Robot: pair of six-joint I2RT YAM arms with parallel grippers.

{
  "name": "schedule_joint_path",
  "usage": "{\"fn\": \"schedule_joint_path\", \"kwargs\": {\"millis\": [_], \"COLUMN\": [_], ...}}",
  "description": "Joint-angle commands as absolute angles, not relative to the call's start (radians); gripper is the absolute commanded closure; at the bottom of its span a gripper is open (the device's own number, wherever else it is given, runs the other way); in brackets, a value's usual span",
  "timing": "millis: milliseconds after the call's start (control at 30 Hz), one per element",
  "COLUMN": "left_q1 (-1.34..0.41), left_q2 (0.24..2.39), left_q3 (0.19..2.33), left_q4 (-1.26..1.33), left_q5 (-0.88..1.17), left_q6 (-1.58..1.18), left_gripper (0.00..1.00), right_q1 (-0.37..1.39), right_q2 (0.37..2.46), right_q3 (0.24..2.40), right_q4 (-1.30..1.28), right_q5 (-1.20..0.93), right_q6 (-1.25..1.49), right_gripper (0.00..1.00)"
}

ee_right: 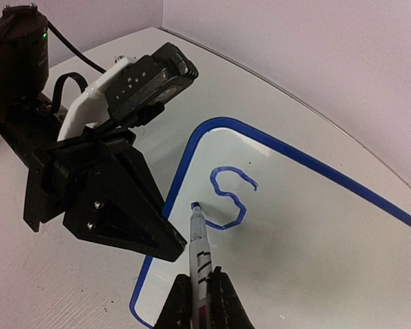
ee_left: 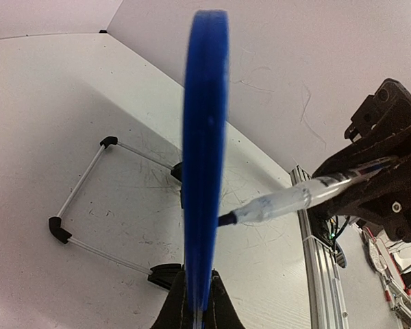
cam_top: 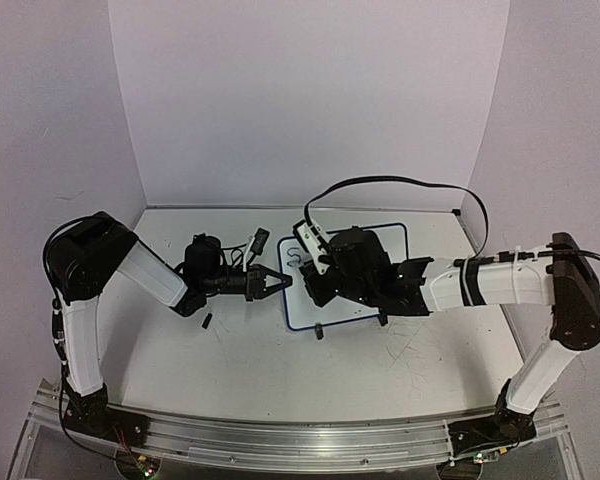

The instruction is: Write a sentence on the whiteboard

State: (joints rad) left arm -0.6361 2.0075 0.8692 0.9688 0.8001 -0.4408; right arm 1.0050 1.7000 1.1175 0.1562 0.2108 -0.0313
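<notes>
The whiteboard [cam_top: 392, 243] sits at the centre of the table [cam_top: 280, 370], propped on its wire stand [ee_left: 89, 199] and small black feet [cam_top: 319, 332]. The left gripper [cam_top: 283, 283] reaches in from the left of the overhead view and is clamped tight on the board's blue frame. In the left wrist view that frame runs edge-on up the middle of the picture, with the fingers [ee_left: 216, 308] pinching it at the bottom. The right gripper [ee_right: 198, 301] is closed on a marker [ee_right: 200, 257], whose tip rests on the white surface just inside the frame's left side, at the bottom of the only letter drawn. Of the sentence [ee_right: 229, 199], a single blue S near the board's upper left corner is all that shows. From above, the right arm and its wrist lie across most of the board and hide the middle of it, leaving bare the left-hand strip and the near edge. A black cable [cam_top: 400, 181] arches over that arm toward the right wall. A small dark piece [cam_top: 208, 322] lies on the table below the left wrist, apart from the board.
</notes>
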Motion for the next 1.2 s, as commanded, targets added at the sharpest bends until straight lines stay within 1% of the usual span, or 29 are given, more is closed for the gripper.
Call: {"fn": "schedule_joint_path", "kwargs": {"millis": [0, 100, 433, 1167], "left_q1": [-0.641, -0.640, -0.639, -0.639], "left_q2": [1.967, 1.966, 1.962, 1.966], "left_q3": [0.855, 0.855, 0.860, 0.869], "left_q4": [0.933, 0.933, 0.923, 0.915], "left_q5": [0.787, 0.788, 0.792, 0.802], "left_q6": [-0.417, -0.417, -0.418, -0.414], "left_gripper": [1.00, 1.00, 1.00, 1.00], "right_q1": [1.004, 0.983, 0.956, 0.952], "right_q2": [1.543, 1.504, 1.585, 1.614], "right_q3": [1.074, 1.045, 1.077, 1.095], "right_q4": [0.184, 0.182, 0.219, 0.231], "right_q5": [0.224, 0.245, 0.227, 0.267], "right_q6": [-0.012, -0.022, -0.032, -0.037], "right_gripper": [1.00, 1.00, 1.00, 1.00]}}
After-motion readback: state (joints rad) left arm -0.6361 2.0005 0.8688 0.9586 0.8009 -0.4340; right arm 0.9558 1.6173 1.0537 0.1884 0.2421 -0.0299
